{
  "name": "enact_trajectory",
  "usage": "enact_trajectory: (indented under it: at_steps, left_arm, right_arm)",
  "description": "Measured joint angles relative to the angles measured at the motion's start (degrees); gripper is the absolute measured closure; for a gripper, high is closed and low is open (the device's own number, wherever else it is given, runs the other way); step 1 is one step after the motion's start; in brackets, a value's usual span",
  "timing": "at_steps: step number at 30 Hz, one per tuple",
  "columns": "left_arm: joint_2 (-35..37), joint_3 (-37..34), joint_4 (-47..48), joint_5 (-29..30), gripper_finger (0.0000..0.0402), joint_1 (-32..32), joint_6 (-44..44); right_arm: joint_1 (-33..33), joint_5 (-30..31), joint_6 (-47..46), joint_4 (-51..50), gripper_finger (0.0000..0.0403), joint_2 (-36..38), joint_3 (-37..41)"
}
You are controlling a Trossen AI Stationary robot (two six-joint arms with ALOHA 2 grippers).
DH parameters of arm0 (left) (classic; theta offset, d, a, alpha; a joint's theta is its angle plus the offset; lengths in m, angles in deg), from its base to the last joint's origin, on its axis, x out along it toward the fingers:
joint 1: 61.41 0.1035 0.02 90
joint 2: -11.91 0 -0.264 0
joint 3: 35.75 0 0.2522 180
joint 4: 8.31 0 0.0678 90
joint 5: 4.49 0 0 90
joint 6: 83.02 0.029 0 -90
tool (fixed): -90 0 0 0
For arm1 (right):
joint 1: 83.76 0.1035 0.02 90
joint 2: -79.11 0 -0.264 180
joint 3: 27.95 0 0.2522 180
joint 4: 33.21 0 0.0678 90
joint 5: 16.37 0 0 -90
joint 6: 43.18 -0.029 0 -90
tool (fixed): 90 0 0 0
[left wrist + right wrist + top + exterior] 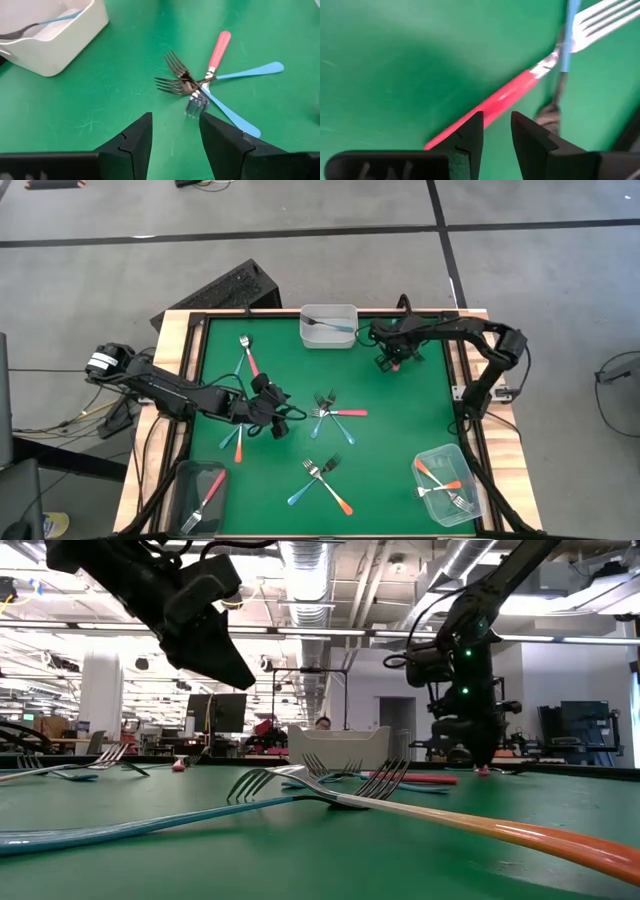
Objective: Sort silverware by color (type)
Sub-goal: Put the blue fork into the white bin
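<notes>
The high view looks straight down on the whole green table. The low view sits at tabletop height, facing level across it into the room. Each wrist view looks closely down at the mat; the left shares the crossed forks with the high view.

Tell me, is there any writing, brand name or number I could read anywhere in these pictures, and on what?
None can be read.
Forks, such as the pink-handled fork, and the clear containers, such as the one at the near right corner: no markings visible.
Green table mat: plain.
Room behind the table in the low view: any signs are too small and blurred to read.
</notes>
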Motion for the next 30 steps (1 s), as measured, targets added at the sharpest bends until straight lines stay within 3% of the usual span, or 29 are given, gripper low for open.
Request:
enact_trajectory:
  at_steps: [15, 30]
  left_arm:
    - [0.00, 0.00, -0.46, 1.15, 0.0250, -0.32, -2.13]
    - [0.00, 0.00, -0.44, 3.27, 0.0250, -1.33, -2.01]
  right_arm:
    - [-1.21, -1.48, -0.68, -0.04, 0.0288, 2.00, -0.03]
    - [-9.15, 4.34, -1.56, -3.88, 0.0297, 2.00, -0.03]
